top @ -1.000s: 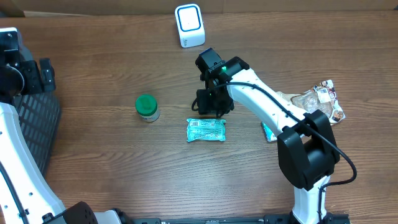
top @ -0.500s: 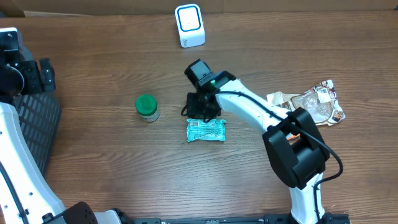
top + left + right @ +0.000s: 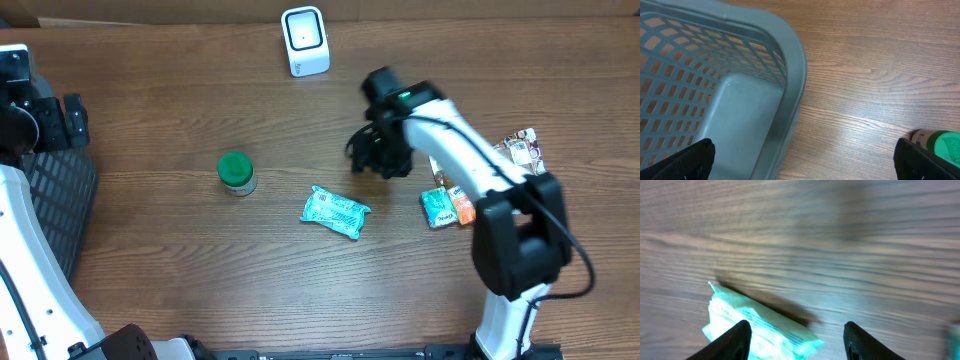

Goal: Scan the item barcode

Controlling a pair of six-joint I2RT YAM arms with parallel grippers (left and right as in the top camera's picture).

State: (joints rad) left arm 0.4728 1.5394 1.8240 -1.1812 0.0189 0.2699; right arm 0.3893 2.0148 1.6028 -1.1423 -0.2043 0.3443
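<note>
Lying flat on the wooden table [image 3: 200, 260], near its middle: the teal packet [image 3: 336, 212]. Turned at a slant, with a white printed patch facing up; too small to say whether that patch is a barcode. Touched by nothing. In the right wrist view, cut off by the lower edge, with most of it showing at lower left, smeared by blur, print unreadable.

Up and to the right of it in the overhead view, clear of it: the right gripper [image 3: 372, 158]. Dark and bunched against its own arm there, so no reading the jaws from above. From the wrist camera, both fingertips [image 3: 735, 340] set apart and gripping nothing, with the packet's end lying below the gap. Height above the table impossible to judge.

At the far edge, upright: the white scanner [image 3: 305, 40], blue-rimmed face toward the camera. Left of the packet, well apart: a green-capped bottle [image 3: 236, 172], standing; seen again only as a sliver at the lower right corner of the left wrist view. On the right side, partly hidden under the right arm: a few snack packets [image 3: 445, 207] and a clear crinkled bag [image 3: 510, 158], contents hard to tell.

Far left, cropped by the frame: a grey mesh basket [image 3: 60, 200]. Above its corner, the left gripper [image 3: 802, 162], spread wide and empty, only the two dark tips in view.
</note>
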